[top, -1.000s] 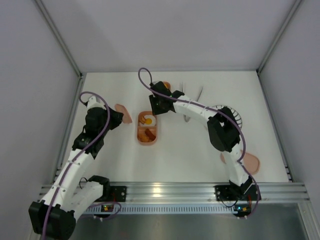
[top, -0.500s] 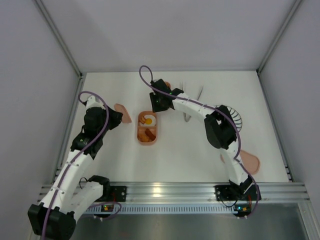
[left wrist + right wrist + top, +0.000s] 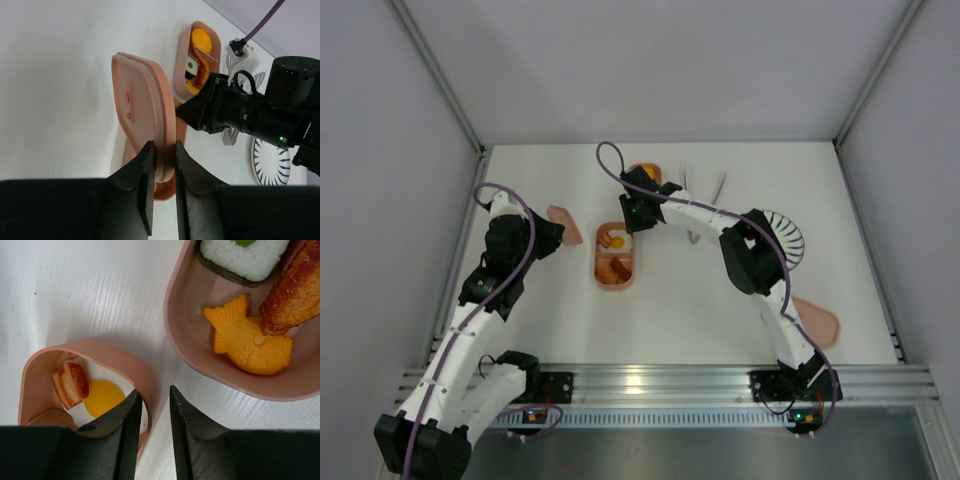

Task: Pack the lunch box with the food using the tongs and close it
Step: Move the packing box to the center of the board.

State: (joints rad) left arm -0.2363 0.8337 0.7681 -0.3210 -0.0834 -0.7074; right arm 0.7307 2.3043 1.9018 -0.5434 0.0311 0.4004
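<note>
My left gripper is shut on the edge of a pink lid and holds it upright beside the lunch box tray, which holds a fried egg and bacon. My right gripper is narrowly open astride that tray's end wall: one finger is inside over the egg, the other outside. A second tray just beyond holds an orange fish-shaped piece, a rice roll and a brown fried piece. The tongs lie on the table behind the right arm.
A striped white plate sits to the right of the right arm's elbow. Another pink lid lies at the near right by the right arm's base. Frame posts and grey walls close in the table on three sides.
My right gripper has shifted slightly toward the egg tray and its jaws have narrowed a little; its elbow has swung left. The left gripper and its lid have stayed put.
</note>
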